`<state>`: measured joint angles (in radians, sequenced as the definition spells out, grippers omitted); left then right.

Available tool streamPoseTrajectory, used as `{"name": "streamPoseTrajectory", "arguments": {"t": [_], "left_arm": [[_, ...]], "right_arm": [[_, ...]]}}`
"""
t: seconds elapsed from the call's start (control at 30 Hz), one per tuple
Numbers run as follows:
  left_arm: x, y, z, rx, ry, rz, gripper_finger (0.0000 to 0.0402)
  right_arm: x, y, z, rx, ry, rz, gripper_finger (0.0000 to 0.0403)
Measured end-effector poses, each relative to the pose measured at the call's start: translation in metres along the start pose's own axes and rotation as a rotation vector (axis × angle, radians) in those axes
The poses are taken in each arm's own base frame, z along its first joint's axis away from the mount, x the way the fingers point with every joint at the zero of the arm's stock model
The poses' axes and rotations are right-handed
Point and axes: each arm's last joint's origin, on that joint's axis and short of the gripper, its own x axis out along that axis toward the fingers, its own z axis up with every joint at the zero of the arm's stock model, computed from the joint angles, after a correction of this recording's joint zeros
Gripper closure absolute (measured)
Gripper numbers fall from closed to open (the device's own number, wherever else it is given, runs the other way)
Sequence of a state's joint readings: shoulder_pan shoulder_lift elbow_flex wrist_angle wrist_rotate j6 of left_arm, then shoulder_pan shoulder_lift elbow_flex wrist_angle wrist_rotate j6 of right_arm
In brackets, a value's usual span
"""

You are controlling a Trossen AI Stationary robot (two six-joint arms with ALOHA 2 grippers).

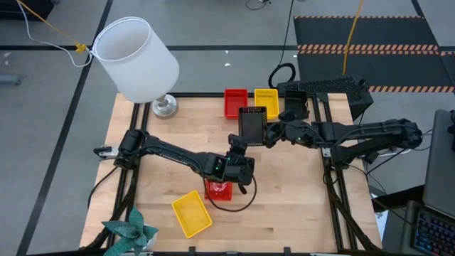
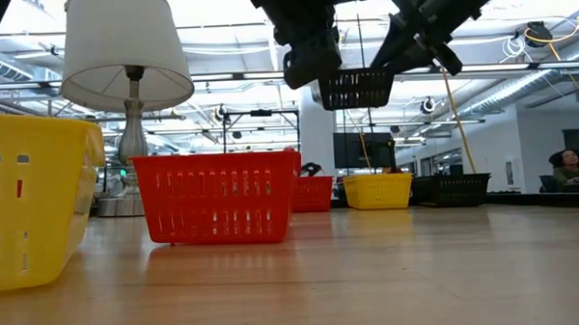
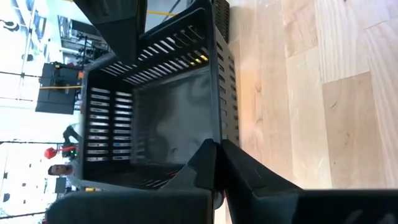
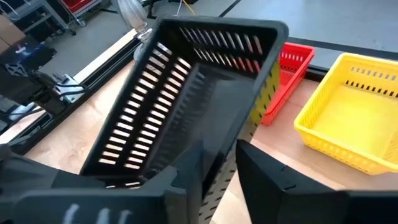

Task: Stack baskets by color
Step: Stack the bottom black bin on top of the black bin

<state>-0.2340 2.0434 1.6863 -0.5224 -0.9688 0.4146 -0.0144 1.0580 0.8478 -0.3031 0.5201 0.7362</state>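
Observation:
A black basket (image 1: 252, 124) hangs above the middle of the table between my two grippers. My left gripper (image 3: 216, 146) is shut on it at its near left corner. My right gripper (image 4: 235, 152) stands open at the basket's right side, one finger on each side of a wall. A red basket (image 1: 219, 189) rests on the table under my left arm, and a yellow basket (image 1: 192, 212) lies nearer the front. At the far edge a red basket (image 1: 235, 102), a yellow basket (image 1: 266, 102) and a black basket (image 1: 296, 104) stand in a row. My left gripper pinches the black basket's rim (image 3: 219, 127) near a corner between its two fingers, one inside and one outside the wall. The fingers slant downward from the near left. The basket is lifted clear of the table (image 2: 356, 86), roughly level. My right gripper straddles the basket's wall (image 4: 219, 177); I cannot tell whether a finger touches it.
A lamp with a white shade (image 1: 138, 60) stands at the far left corner, and a green plant (image 1: 131, 231) sits at the near left corner. Bare wood lies to the near right. A person (image 2: 565, 164) sits in the room beyond the table.

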Motion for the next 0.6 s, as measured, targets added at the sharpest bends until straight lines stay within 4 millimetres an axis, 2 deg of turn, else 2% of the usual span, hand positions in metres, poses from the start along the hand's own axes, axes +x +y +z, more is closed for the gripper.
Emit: {"name": "streamPoseTrajectory", "arguments": {"t": [0.23, 0.33, 0.6], "left_arm": [[0.0006, -0.0008, 0.0, 0.002, -0.001, -0.004, 0.0391], [0.0005, -0.0012, 0.0002, -0.004, -0.005, -0.013, 0.038], [-0.0016, -0.0009, 0.0052, -0.1, -0.042, -0.012, 0.0245]], "right_arm": [[0.0006, -0.0008, 0.0009, -0.011, -0.002, -0.004, 0.0385], [0.0005, -0.0008, 0.0011, -0.012, -0.004, -0.004, 0.0396], [-0.0012, -0.002, 0.0017, -0.04, -0.006, -0.008, 0.0393]]}}
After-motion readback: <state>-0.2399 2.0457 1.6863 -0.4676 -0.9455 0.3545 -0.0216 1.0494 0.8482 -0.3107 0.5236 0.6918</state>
